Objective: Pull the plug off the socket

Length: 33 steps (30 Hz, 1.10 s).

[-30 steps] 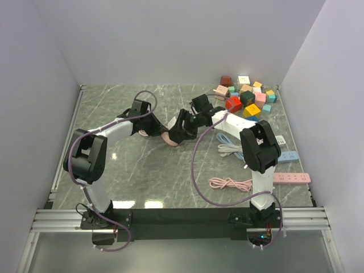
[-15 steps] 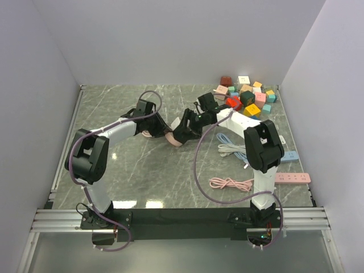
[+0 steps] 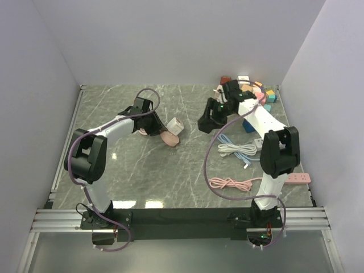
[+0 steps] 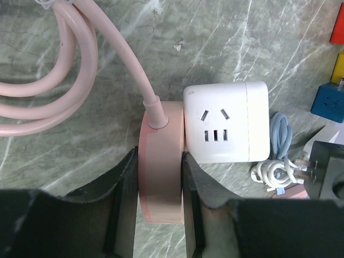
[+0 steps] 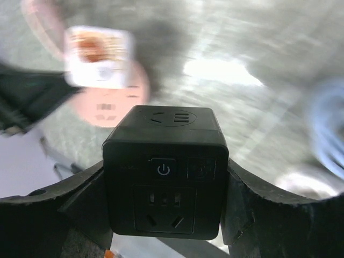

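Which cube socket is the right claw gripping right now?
The black cube socket, clamped in the right claw. The white cube socket sits against the pink round socket that the left claw holds.

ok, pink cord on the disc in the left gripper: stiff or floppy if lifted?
Probably semi-stiff: the cord looks thick and lies in wide loops, not kinks. It would likely trail and tug on the disc, which the left gripper clamps by its flat faces.

Black cube plug (image 5: 164, 177), power button and outlet face showing, well apart from pink round socket (image 4: 161, 161); socket stands on edge, cord attached.
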{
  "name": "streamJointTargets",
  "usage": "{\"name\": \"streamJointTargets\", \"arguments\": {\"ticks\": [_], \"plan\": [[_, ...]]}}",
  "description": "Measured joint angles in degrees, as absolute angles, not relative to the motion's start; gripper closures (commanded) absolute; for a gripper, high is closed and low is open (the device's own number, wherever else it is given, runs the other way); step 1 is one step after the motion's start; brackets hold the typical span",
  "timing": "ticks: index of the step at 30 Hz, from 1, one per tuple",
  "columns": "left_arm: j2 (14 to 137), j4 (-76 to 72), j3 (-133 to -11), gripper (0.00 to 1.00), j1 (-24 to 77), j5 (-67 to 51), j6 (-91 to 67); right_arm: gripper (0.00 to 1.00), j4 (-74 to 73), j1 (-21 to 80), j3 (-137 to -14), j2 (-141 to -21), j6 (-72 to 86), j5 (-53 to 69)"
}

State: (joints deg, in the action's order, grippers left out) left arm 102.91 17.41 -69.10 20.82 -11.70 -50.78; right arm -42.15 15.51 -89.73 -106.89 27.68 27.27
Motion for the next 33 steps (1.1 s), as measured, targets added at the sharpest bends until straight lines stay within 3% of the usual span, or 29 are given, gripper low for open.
{"name": "streamJointTargets", "arguments": {"ticks": [9,20,21,22,24,25,26,29,33], "plan": [[101.32,17.30,-67.81,0.99,20.82,-11.88,-48.77,1.00,-36.77,-3.60,-76.71,-97.73,33.43,14.55],[101.25,17.41,-67.79,0.99,20.71,-12.88,-47.42,0.99,-32.16,-4.80,-86.28,-114.72,35.68,14.92],[101.25,17.43,-67.79,0.99,20.71,-12.99,-47.35,0.93,-32.14,-4.71,-86.54,-115.74,35.90,14.85],[101.25,17.43,-67.79,0.99,20.69,-13.10,-47.22,0.73,-32.23,-4.64,-87.05,-116.90,36.34,14.90],[101.25,17.47,-67.79,0.99,20.69,-13.37,-47.00,0.53,-32.01,-4.67,-88.09,-118.15,37.01,15.27],[101.25,17.50,-67.79,0.99,20.71,-13.52,-46.98,0.32,-31.29,-4.71,-88.40,-118.37,37.45,14.61],[101.25,17.50,-67.79,0.99,20.69,-13.65,-46.92,0.22,-30.83,-4.80,-88.77,-118.52,37.80,14.35],[101.25,17.50,-67.79,0.99,20.69,-13.78,-46.70,0.09,-30.24,-4.82,-90.02,-118.58,38.94,14.06],[101.25,17.52,-67.79,0.99,20.69,-13.87,-46.57,0.07,-28.32,-4.82,-90.39,-117.47,39.92,13.93]]}}
